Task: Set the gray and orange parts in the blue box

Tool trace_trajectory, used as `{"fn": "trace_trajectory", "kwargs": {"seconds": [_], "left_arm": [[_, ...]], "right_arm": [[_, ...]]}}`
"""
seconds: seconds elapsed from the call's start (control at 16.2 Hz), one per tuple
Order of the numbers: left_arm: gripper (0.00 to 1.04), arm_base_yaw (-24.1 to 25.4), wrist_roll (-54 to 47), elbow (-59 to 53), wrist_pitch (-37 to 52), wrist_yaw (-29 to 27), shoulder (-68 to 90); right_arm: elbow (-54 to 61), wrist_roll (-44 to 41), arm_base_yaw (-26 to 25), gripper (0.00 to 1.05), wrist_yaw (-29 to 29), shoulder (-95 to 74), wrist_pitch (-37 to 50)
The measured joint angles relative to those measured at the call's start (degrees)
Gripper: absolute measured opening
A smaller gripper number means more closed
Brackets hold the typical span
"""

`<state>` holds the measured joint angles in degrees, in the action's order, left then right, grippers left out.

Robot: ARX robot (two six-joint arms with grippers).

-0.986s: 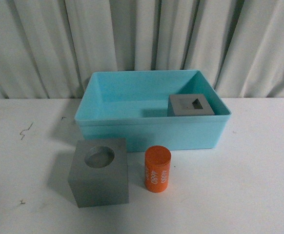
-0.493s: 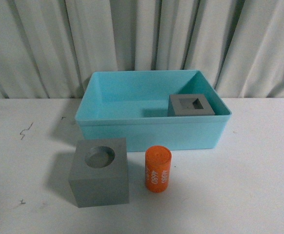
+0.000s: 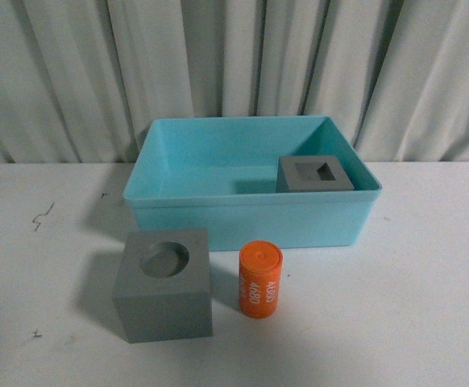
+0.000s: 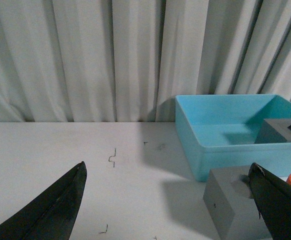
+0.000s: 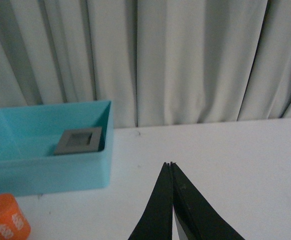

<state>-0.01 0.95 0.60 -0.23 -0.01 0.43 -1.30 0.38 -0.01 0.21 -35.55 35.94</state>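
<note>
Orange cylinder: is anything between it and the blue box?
Nothing visible. The orange cylinder stands just in front of the blue box, bare table between; the round-recess gray cube sits beside it, off the path.

Left tool, right tool, matte black tapered fingers

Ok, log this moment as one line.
in blue box: rectangular-recess cube | on table: round-recess cube, orange cylinder | left tool open | right tool shut

pleated pale grey curtain spans the full rear. white table below it, matte, bearing small dark scuff marks at left.
</note>
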Motion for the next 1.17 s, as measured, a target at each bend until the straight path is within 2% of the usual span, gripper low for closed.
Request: {"fn": "trace_trajectory", "kwargs": {"seconds": [0.31,1.17], "left_arm": [[0.98,0.0,0.02,0.0,0.0,0.0,0.0],[0.98,0.0,0.0,0.0,0.0,0.0,0.0]], "right_arm": [[0.63,-0.04,0.0,0.02,-0.02,10.71,-11.34],[0.63,-0.04,0.0,0.02,-0.02,19.04,-19.43]]}}
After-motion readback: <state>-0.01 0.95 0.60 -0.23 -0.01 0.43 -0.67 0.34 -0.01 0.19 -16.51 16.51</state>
